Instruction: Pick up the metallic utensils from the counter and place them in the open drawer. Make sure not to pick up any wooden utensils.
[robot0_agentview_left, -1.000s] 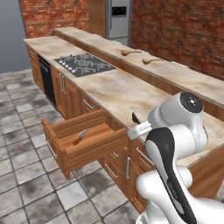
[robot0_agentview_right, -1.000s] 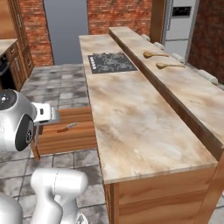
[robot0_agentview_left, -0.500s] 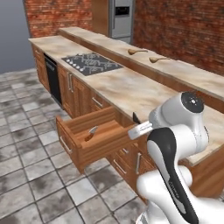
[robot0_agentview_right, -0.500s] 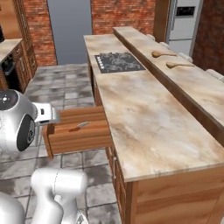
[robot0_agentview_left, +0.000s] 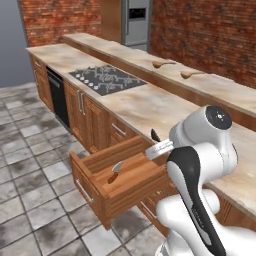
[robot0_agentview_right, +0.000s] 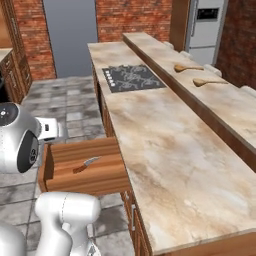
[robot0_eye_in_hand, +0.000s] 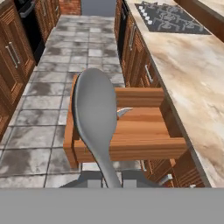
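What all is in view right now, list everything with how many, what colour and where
Knife: one, silver blade, reddish-brown handle, inside the open drawer.
Silver spoon: one, held above the drawer.
Wooden spoons: two, tan, on the raised ledge behind the counter.
Drawer: one, brown wood, pulled open.
Cooktop: one, black, set in the counter.
Counter: one, beige marbled.
Fridge: one, grey, far end.
End effector: one, shut on the silver spoon.

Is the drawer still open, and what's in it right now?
Open. The drawer stands pulled out from the cabinets, and the knife lies on its floor. The silver spoon is not in: the fingers hold it above.
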